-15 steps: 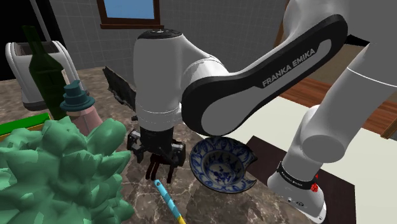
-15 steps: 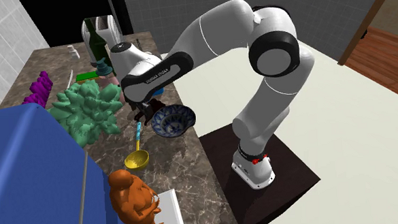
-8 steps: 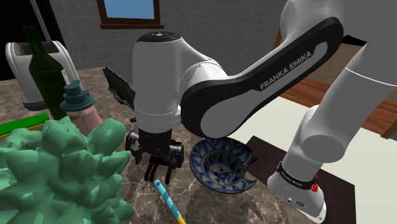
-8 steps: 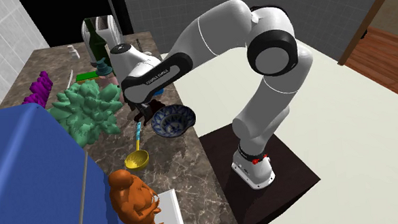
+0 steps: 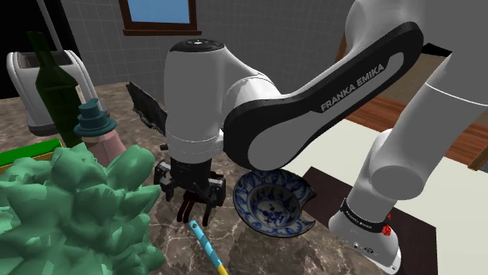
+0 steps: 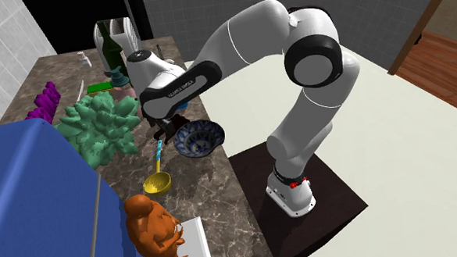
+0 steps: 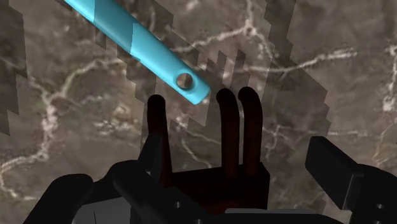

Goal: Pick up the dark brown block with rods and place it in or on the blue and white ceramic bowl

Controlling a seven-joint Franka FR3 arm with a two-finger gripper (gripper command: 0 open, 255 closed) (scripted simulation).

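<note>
Fingers (image 7: 337, 172) stand apart around the dark brown block (image 7: 216, 184). We see a gap on 1 side, so no grip yet. Next, we think: squeeze, lift, and carry it to the bowl (image 5: 270, 201) just beside.

Flat, even light in the shoulder view, moderately bright and matte. Soft grey shading down the curves of the white arm (image 5: 199, 94), and a bright blue window (image 5: 160, 12) high behind it. Pure black area (image 5: 16, 31) beyond the wall's edge, past the far left corner of the worktop (image 5: 250, 254). Brightest in the second exterior view, above all on the pale floor (image 6: 408, 157).

Dimmer in the wrist view: jagged, blocky shadow patches across the marble. Turquoise handle (image 7: 140, 48) vivid against them. Black fingers (image 7: 337, 172) and dark brown block (image 7: 238, 127) hard to tell apart in the murk. Sharp to every edge, lines straight.
</note>
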